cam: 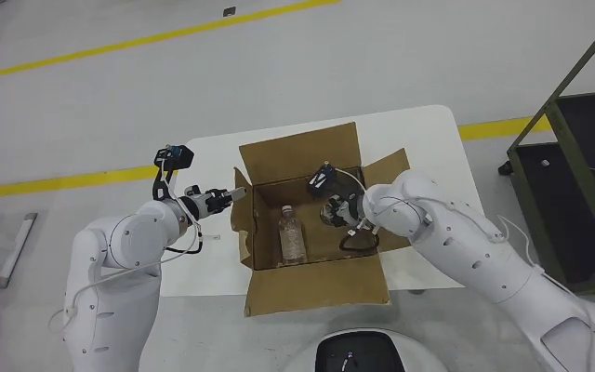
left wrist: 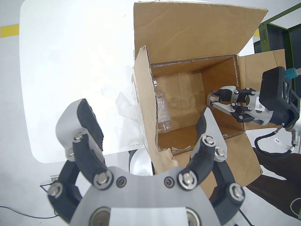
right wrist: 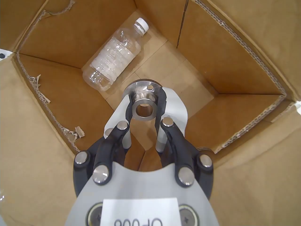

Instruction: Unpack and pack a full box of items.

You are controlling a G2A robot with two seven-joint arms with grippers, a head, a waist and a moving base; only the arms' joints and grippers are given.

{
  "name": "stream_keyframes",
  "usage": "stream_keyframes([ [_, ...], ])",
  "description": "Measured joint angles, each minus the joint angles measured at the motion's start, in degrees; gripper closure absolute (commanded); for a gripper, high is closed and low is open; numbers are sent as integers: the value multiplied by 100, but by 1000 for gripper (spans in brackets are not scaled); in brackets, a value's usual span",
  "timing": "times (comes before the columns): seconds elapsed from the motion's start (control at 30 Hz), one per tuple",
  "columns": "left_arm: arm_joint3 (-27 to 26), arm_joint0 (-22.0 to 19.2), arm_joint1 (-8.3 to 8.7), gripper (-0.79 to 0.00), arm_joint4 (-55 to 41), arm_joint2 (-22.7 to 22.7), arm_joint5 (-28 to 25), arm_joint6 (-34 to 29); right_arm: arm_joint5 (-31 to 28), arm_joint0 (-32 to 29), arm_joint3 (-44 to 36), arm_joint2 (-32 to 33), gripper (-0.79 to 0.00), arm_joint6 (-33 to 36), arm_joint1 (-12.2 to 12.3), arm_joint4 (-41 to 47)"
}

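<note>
Right tool (right wrist: 144, 104) clamps a metal bushing (right wrist: 141, 88) over the box (right wrist: 235, 59); left tool (left wrist: 145, 111) spread apart beside it.

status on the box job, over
Left gripper open, outside the box. Right gripper shut on metal flange, inside box. Clear bottle lying on box floor. Nothing in the way.

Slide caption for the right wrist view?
Right tool shut on a flanged metal ring inside the cardboard box, a clear plastic bottle lying on the box floor.
</note>
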Motion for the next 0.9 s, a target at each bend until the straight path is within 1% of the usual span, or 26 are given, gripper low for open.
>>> stream_keyframes([
  [0.07,0,0,0,-785,0,0,0,0,-2,-2,-2,-2,0,-1,0,-2],
  [0.17,0,0,0,-785,0,0,0,0,-183,-63,-23,-83,0,-134,-10,-110],
  [0.27,0,0,0,-785,0,0,0,0,-237,2,224,-282,0,-262,-98,-122],
  [0.37,0,0,0,-785,0,0,0,0,-317,205,697,-596,0,-412,-261,-40],
  [0.5,0,0,0,-785,0,0,0,0,-373,523,1448,-1044,0,-572,-544,133],
  [0.7,0,0,0,-785,0,0,0,0,-492,881,2510,-1520,0,-772,-959,366],
  [0.9,0,0,0,-785,0,0,0,0,-552,1083,3256,-1841,0,-939,-1333,441],
])
